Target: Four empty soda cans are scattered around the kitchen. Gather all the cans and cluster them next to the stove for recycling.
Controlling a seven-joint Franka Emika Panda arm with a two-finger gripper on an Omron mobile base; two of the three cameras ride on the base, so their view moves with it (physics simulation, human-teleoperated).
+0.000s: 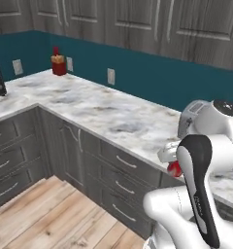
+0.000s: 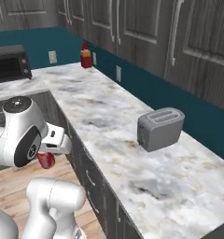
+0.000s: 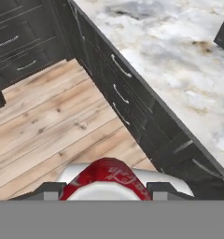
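The hand [image 3: 107,189] is clamping a red soda can [image 3: 106,176], hanging over the wooden floor [image 3: 48,121] just beside the marble counter [image 2: 132,140].

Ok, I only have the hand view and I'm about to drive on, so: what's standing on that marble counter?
Observer: A grey two-slot toaster, standing alone mid-counter.
Operator: Anything further along?
Observer: A small red and yellow container against the teal wall, beside an outlet.
Operator: And the red thing in my jaws?
Observer: A red soda can, gripped and held out in front of the drawers, off the edge of the counter and above the wood floor.
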